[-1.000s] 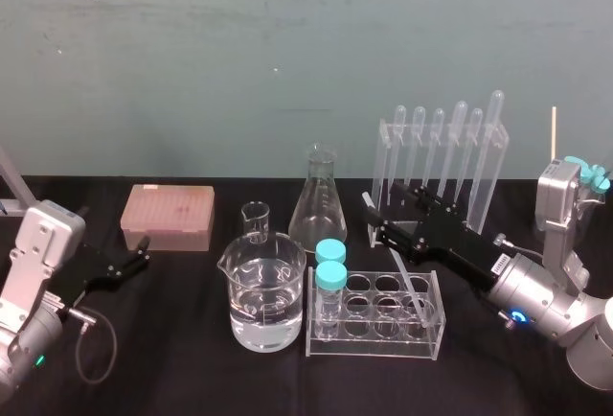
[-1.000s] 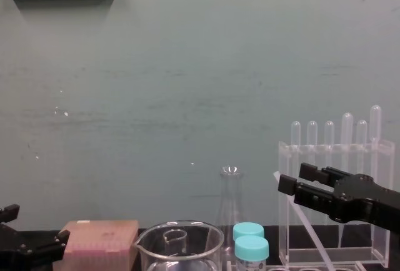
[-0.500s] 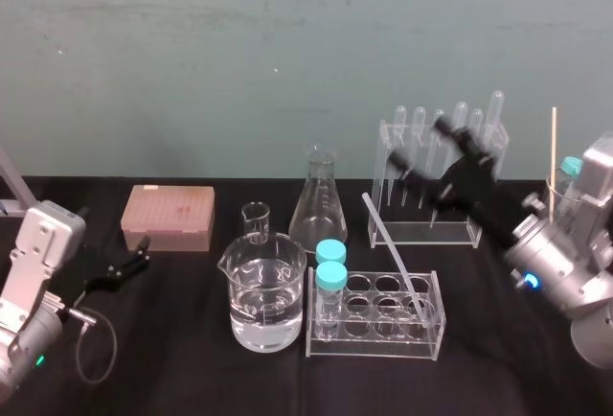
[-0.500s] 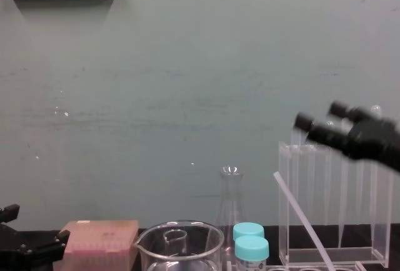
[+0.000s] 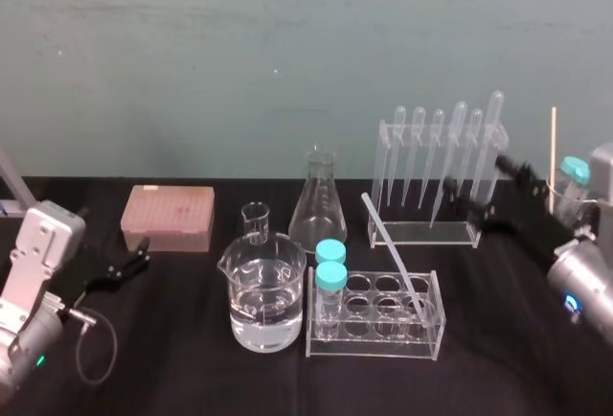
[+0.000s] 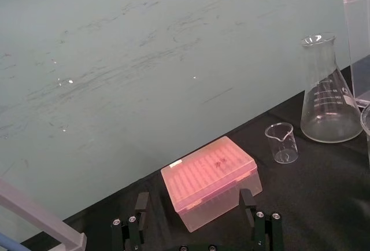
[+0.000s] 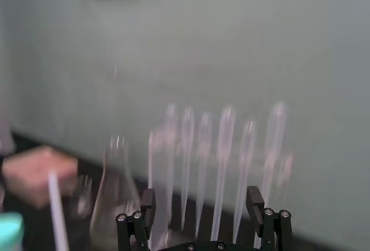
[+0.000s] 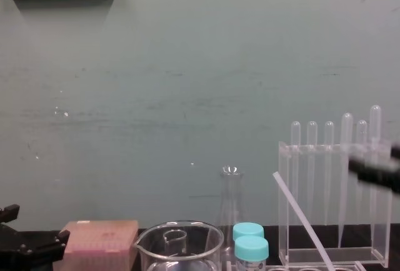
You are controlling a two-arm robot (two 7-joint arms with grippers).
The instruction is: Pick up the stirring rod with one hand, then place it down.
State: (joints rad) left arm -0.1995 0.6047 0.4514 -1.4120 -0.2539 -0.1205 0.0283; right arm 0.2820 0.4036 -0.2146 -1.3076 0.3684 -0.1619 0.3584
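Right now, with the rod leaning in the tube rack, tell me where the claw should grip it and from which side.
Grip the stirring rod on its bare upper half, above the tube rack, where nothing crowds it. It slants up and leftward from a right-hand hole, so probably bring the open right claw in from the right, closing across the shaft.

We find open worktop at the front, while flask, pipette stand and 2 vials crowd the stirring rod.

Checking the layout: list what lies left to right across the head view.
left gripper → pink box → large beaker → flask → stirring rod → right gripper
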